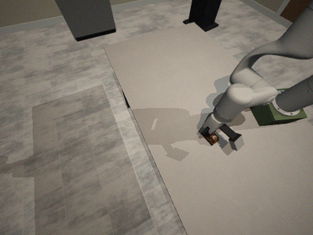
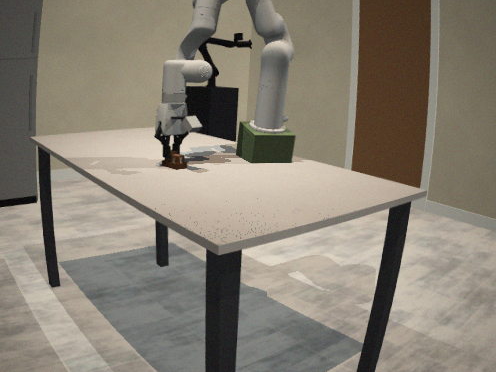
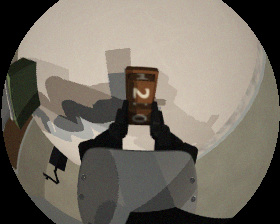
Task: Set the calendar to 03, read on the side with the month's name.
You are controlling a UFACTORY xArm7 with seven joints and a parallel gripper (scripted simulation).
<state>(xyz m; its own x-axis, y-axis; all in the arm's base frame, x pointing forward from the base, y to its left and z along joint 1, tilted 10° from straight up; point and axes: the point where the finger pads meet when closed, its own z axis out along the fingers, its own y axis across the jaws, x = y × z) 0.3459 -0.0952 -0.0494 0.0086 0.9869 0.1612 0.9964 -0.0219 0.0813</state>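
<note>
A small brown tray [image 1: 207, 140] [image 2: 175, 166] [image 3: 142, 69] sits on the table. A brown cube [image 1: 214, 138] [image 2: 178, 159] [image 3: 141, 91] stands at the tray's far end in the wrist view, with a pale 2 on its upper face. A second brown cube [image 3: 140, 119] is at the near end, with a pale 0 partly in shadow. My gripper [image 2: 171, 155] [image 3: 139, 108] points down, its black fingers on both sides of this near cube, and appears shut on it. The fingers and shadow hide the cube's lower part and its contact with the tray. The month's name is not readable.
The green base block [image 1: 272, 117] [image 2: 270, 147] [image 3: 23, 92] of the arm stands on the table, to the right of the tray in the top and exterior views. The table's long edge [image 1: 159, 168] lies to the tray's left in the top view.
</note>
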